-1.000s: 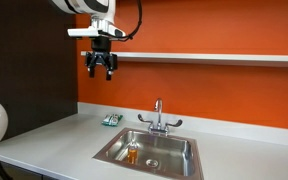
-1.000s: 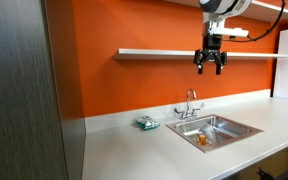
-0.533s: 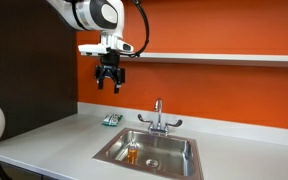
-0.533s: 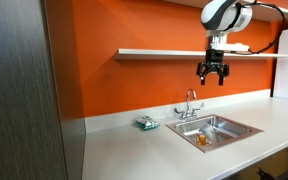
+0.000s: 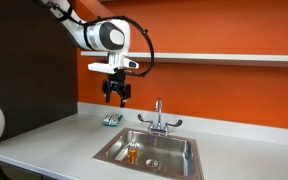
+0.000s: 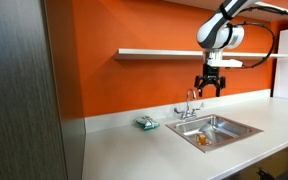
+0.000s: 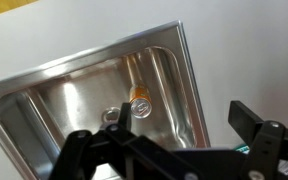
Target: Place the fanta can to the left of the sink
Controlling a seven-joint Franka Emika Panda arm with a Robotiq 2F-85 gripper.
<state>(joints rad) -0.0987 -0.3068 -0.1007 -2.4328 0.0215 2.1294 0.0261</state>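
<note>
The small orange fanta can (image 5: 133, 152) stands upright inside the stainless steel sink (image 5: 114, 152), near the round drain. It also shows in the other exterior view (image 6: 202, 140) and in the wrist view (image 7: 141, 104), seen from above with its pale metallic top. The sink (image 6: 234, 127) has a chrome two-handled faucet (image 5: 158, 117). My gripper (image 5: 116, 96) hangs high in the air above the counter and sink, well clear of the can. Its fingers (image 7: 189, 120) are spread open and empty.
A flat teal-and-white object (image 5: 111, 120) lies on the grey counter (image 5: 54, 145) beside the sink. An orange wall with a white shelf (image 5: 224, 57) runs behind. A dark cabinet panel (image 6: 19, 90) stands at the counter's end.
The gripper has come down and moved sideways toward the sink. It stays open and empty. The can has not moved.
</note>
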